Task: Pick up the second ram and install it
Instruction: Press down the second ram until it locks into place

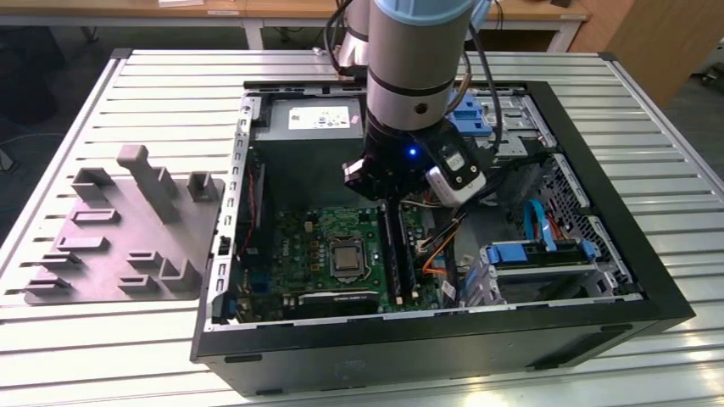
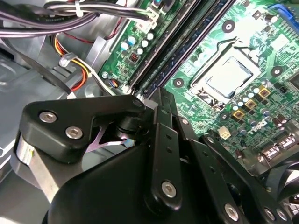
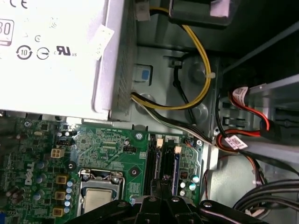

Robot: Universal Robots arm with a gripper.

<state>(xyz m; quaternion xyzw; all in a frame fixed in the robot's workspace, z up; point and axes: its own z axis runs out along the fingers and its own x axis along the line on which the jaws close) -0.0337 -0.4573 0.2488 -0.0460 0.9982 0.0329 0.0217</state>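
1. Risk: the gripper sits low inside the case, right over the slot rails; if the stick is off the slot line or tilted, a downward push could jam it or stress the motherboard.
2. Risk: the wrist is close to the orange cables at the motherboard's edge on the exterior view's right; any drift that way could snag them.
3. Risk: the CPU socket lies just beside the rails; a slip toward it would hit board parts.
4. Jaws: they are fully shut.
5. The second ram: we take it to be the long dark strip that runs out from under the gripper in the exterior view, along the motherboard's edge on that view's right, between the CPU socket and the cables; we cannot tell whether it is fully seated, but the jaws do not hold it.
6. Look: thin, flat, blue-black, seen edge-on; chips too small to make out.
7. The grey fixture tray sits outside the case on the table, well apart.
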